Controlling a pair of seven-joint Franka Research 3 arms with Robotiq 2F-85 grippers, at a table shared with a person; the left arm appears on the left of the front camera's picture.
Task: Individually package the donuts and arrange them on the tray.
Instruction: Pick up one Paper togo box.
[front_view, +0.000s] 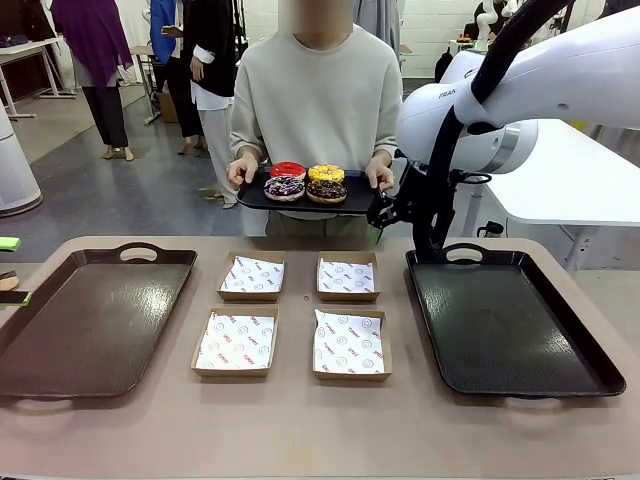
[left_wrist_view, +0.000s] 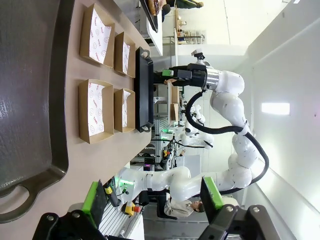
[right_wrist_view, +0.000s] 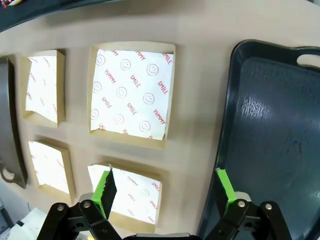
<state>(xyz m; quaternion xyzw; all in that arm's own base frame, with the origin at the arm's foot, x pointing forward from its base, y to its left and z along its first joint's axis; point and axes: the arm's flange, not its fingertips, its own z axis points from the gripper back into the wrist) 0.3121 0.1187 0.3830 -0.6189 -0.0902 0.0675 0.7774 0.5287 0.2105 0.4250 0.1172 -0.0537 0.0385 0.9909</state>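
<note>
- Left fingers (left_wrist_view: 95, 197): spread wide, holding nothing, above the tabletop (front_view: 300, 430).
- Right fingers (right_wrist_view: 225, 187): spread wide, empty, above the paper-lined boxes (right_wrist_view: 132, 92).
- Donuts (front_view: 306, 183): four, on a black serving tray (front_view: 250, 201) held by the person (front_view: 315, 95) beyond the tabletop's far edge.

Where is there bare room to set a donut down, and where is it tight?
Both large trays are bare: the left tray and the right tray. The table strip along the near edge is free. The middle is crowded by four paper-lined boxes with only narrow gaps between. The person's small tray is full with four donuts.
</note>
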